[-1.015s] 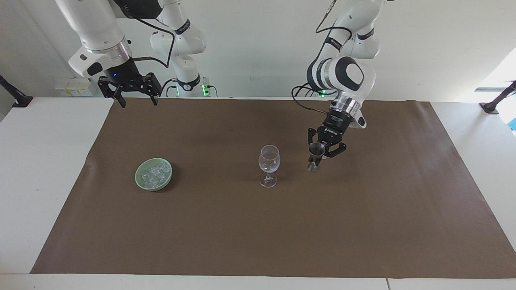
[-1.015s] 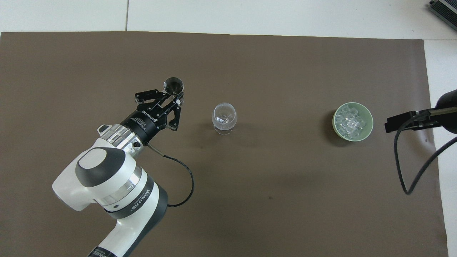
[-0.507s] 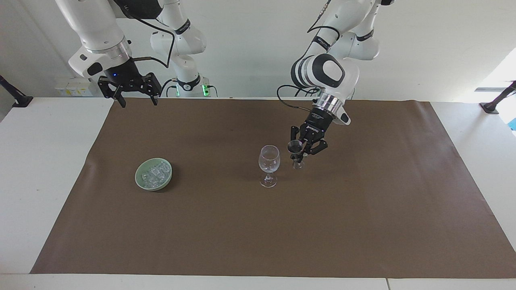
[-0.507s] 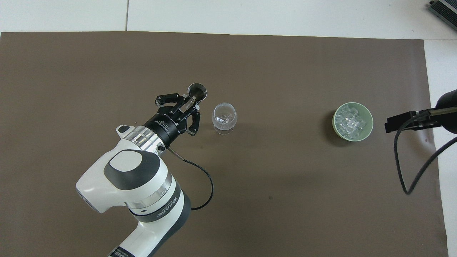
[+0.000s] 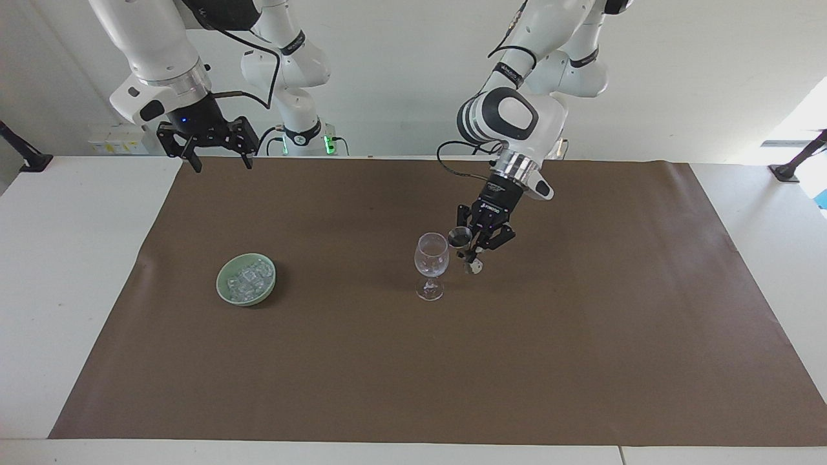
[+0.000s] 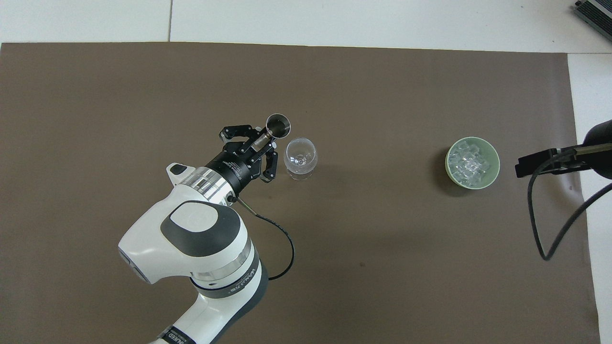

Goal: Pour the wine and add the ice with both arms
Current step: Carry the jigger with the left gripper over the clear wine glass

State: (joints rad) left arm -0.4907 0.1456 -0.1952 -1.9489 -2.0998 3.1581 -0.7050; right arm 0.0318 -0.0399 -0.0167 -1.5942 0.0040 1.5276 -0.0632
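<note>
- The right gripper (image 5: 219,163), black and two-fingered on its white jointed arm, hangs with its fingers spread wide and nothing between them, over the edge of the brown paper mat (image 5: 581,361) at the right arm's end; this arm waits.
- A small pale green round dish (image 5: 224,290) sits on the mat toward the right arm's end of the table, at about nine o'clock from the glass in the facing view.
- The ice (image 5: 249,279), a heap of small clear glinting chunks, lies inside that dish.
- A clear stemmed wine glass (image 5: 431,265) stands upright near the mat's middle, well apart from the dish.
- A small steel double-cone measuring cup (image 5: 463,243) is raised just beside the glass's rim, at roughly two o'clock from the bowl in the facing view, tilted with its open mouth toward the glass.
- The left gripper (image 5: 479,246), black on its white arm, is clamped on the measuring cup's narrow waist, over the mat just beside the glass.
</note>
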